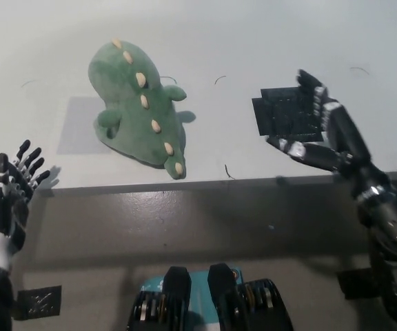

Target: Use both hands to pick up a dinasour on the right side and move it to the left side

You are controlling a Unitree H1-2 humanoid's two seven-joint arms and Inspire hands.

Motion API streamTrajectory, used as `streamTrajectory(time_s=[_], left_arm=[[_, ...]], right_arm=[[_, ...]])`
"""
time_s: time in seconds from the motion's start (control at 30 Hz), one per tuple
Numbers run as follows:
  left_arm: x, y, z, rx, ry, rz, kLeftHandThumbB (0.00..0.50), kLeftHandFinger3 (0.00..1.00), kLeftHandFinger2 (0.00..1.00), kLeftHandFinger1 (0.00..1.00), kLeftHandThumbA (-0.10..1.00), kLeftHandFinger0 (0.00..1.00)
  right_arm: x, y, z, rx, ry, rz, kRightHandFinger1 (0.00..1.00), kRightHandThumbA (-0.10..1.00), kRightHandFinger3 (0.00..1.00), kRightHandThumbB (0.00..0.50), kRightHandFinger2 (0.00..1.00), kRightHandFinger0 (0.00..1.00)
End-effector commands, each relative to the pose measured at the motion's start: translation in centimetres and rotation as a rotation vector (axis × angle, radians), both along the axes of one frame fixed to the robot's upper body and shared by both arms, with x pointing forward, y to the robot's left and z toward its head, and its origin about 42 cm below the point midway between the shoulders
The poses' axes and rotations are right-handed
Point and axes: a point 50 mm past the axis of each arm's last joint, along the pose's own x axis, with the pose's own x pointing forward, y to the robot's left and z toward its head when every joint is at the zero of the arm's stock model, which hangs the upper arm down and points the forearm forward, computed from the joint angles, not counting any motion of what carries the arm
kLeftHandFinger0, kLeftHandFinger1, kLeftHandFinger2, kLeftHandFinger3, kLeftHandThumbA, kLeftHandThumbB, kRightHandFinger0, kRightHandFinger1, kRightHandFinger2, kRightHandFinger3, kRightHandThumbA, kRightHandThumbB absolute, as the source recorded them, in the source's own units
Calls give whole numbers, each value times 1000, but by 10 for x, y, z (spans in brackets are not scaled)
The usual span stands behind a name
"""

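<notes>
You had the green dinosaur (138,110) lying free on the left part of the worktop (364,41), both the left hand (9,200) and right hand (322,131) spread and empty, so a careless return sweep could knock it off the near edge.

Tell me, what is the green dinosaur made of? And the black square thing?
The dinosaur looks like soft plush fabric: fuzzy, matte green, with cream patches down its back. The black square lies flat on the table, perhaps tape or a thin mat; I can't tell.
</notes>
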Motion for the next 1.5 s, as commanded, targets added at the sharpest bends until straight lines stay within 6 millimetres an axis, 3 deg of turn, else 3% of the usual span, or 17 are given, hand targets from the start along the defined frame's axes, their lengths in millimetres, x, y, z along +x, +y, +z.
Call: streamTrajectory(time_s=[0.0,0.27,0.37,0.5,0.67,0.77,0.9,1.17,1.23,1.33,1.47], left_arm=[[-8,-5,17,13,-106,-19,362,1000,1000,1000,1000,1000],[-29,-30,14,3,-138,-8,393,1000,1000,1000,1000,1000],[-30,-32,17,1,-147,-11,384,1000,1000,1000,1000,1000],[-43,-47,12,-6,-164,-32,400,1000,1000,1000,1000,1000],[-50,-54,5,21,-178,-49,370,1000,1000,1000,1000,1000],[-57,-60,-2,13,-169,-77,332,1000,1000,1000,1000,1000],[-66,-67,-16,10,-141,-86,302,1000,1000,1000,1000,1000],[-75,-76,-46,-30,-89,-77,334,1000,1000,1000,1000,1000],[-77,-78,-52,-41,-78,-71,333,1000,1000,1000,1000,1000],[-78,-81,-57,-52,-79,-70,286,1000,1000,1000,1000,1000],[-83,-89,-64,-81,-78,-65,296,1000,1000,1000,1000,1000]], right_arm=[[-11,-16,20,47,-49,30,1000,1000,1000,67,1000,1000],[-53,-50,0,43,-53,-9,1000,1000,1000,62,1000,1000],[-56,-52,-1,44,-56,-9,1000,1000,1000,56,1000,1000],[-75,-66,-13,47,-37,-17,1000,1000,1000,89,1000,1000],[-90,-73,-25,36,-38,-21,1000,1000,1000,106,1000,1000],[-103,-78,-35,11,-55,-29,1000,1000,1000,99,1000,1000],[-115,-82,-46,13,-56,-28,1000,1000,1000,127,1000,1000],[-140,-87,-56,23,-27,-40,1000,1000,1000,139,1000,1000],[-145,-90,-59,29,-19,-45,1000,1000,1000,137,1000,1000],[-151,-92,-62,19,-15,-67,1000,1000,1000,140,1000,1000],[-164,-98,-67,37,-5,-79,1000,1000,1000,123,1000,1000]])
